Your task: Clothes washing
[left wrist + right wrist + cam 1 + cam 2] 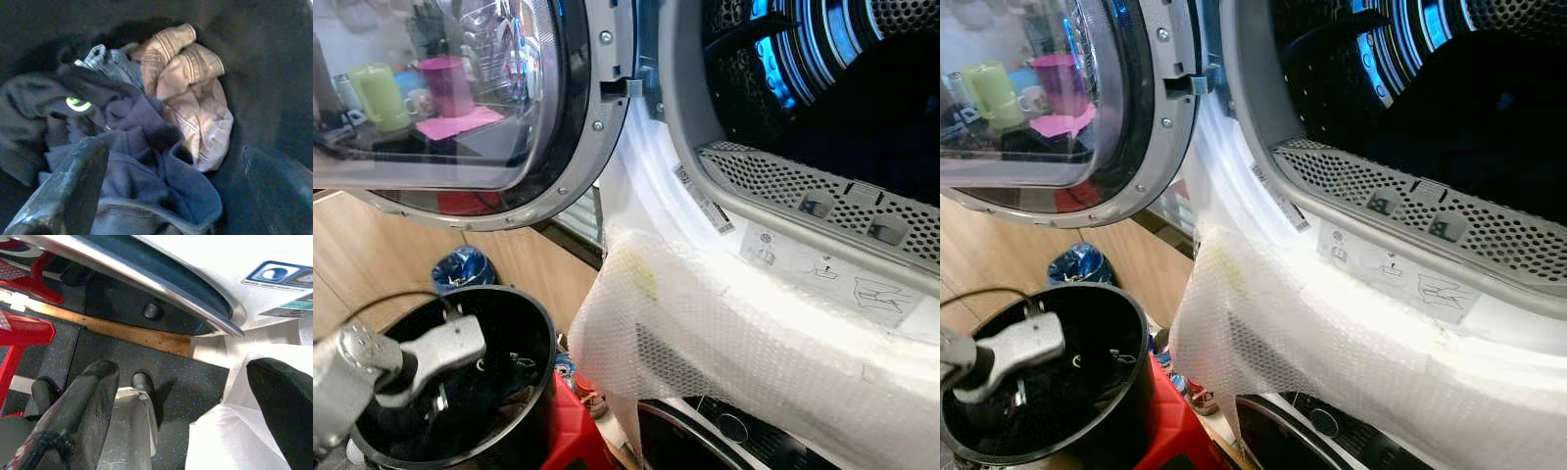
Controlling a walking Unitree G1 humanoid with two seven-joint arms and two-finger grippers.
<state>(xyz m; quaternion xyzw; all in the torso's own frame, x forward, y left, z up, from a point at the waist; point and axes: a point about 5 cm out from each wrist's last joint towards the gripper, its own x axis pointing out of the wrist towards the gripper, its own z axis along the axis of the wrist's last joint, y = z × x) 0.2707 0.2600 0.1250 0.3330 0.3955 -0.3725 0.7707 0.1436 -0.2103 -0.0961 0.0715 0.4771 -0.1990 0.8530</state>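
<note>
Reaching down into the black bucket at the lower left of the frame: left gripper, fingers spread wide, holding nothing, hovering just above the clothes — navy, black, denim and a tan piece piled inside. Hanging low over the speckled floor: right gripper, fingers parted, empty. Standing open at the upper right: dryer drum, door swung left, bubble wrap draping beneath.

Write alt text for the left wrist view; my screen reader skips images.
Inside a dark bucket, the left gripper hangs open over a pile of clothes: a navy garment, a tan one and a black one.
</note>
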